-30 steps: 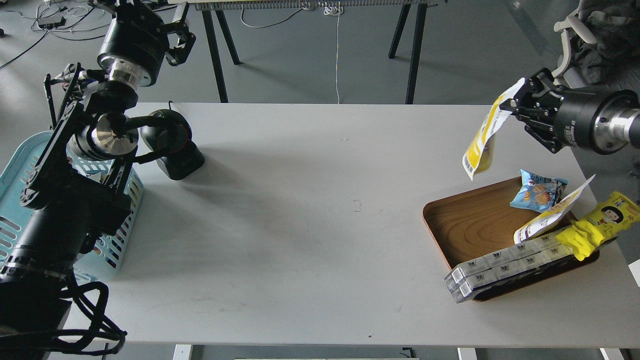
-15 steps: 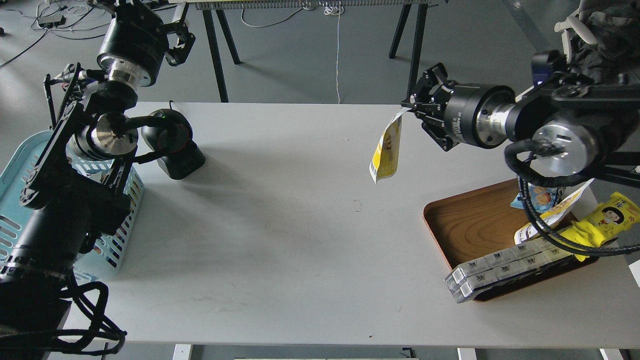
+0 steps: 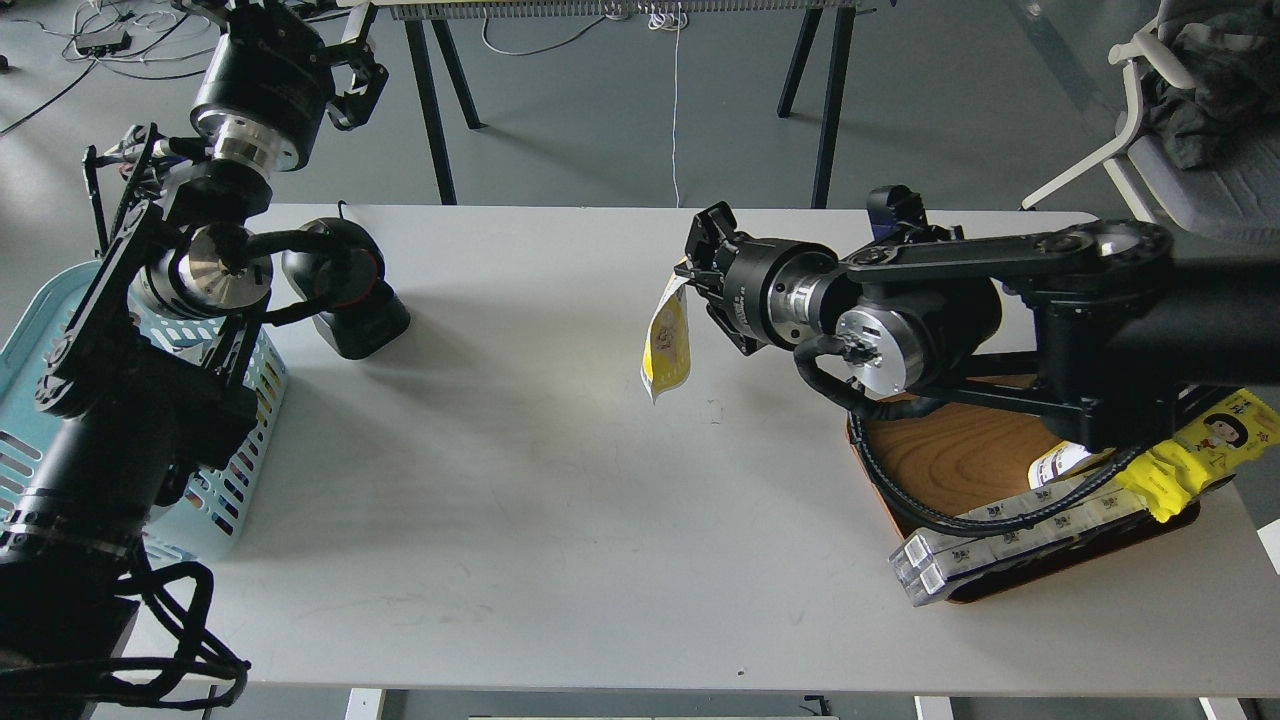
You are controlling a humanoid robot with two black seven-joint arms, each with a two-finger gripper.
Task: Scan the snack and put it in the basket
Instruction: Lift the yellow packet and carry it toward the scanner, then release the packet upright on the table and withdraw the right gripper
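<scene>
One corner pinch only: the right gripper is clamped on the pouch, which dangles with its yellow printed face showing (it could swing and miss the scanner).

No legible text on any packaging.

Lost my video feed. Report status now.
Right pincer shut on snack, hanging above mid-table. Left pincer raised, state unclear. Scanner between snack and basket. Path otherwise open.
</scene>
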